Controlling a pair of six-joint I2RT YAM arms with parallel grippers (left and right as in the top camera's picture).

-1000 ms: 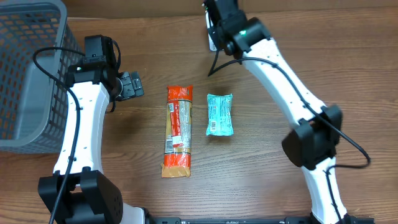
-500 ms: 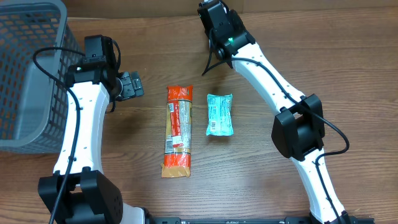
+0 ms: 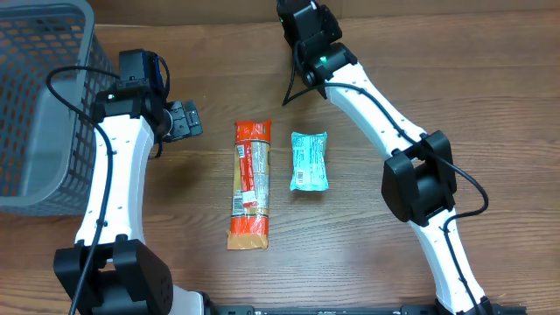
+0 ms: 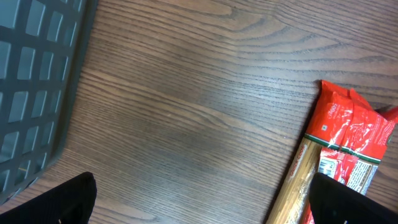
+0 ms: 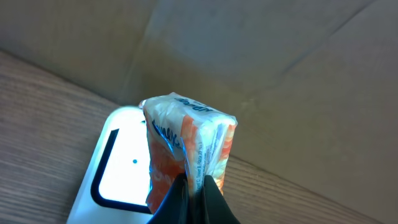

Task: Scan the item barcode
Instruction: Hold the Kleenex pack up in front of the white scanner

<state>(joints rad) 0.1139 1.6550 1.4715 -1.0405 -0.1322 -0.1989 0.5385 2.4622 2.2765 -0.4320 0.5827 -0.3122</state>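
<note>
An orange-and-white packet (image 5: 189, 140) is the item; my right gripper (image 5: 196, 186) is shut on its lower edge and holds it upright. It hangs just over the white scanner (image 5: 115, 171), whose window glows, at the table's far edge by a cardboard wall. From overhead the right arm's wrist (image 3: 308, 31) covers both the packet and the scanner. My left gripper (image 3: 184, 120) is open over bare wood, between the basket and the long red packet. Its two dark fingertips (image 4: 71, 199) stand far apart, with nothing between them.
A long red-and-orange pasta packet (image 3: 251, 184) lies mid-table, its top end showing in the left wrist view (image 4: 345, 137). A teal packet (image 3: 309, 161) lies just right of it. A grey mesh basket (image 3: 39, 105) fills the far left corner, its wall (image 4: 31, 81) close to the left gripper.
The right arm has moved its gripper toward the far edge and is still moving. The left arm and the two packets on the table have not moved.
</note>
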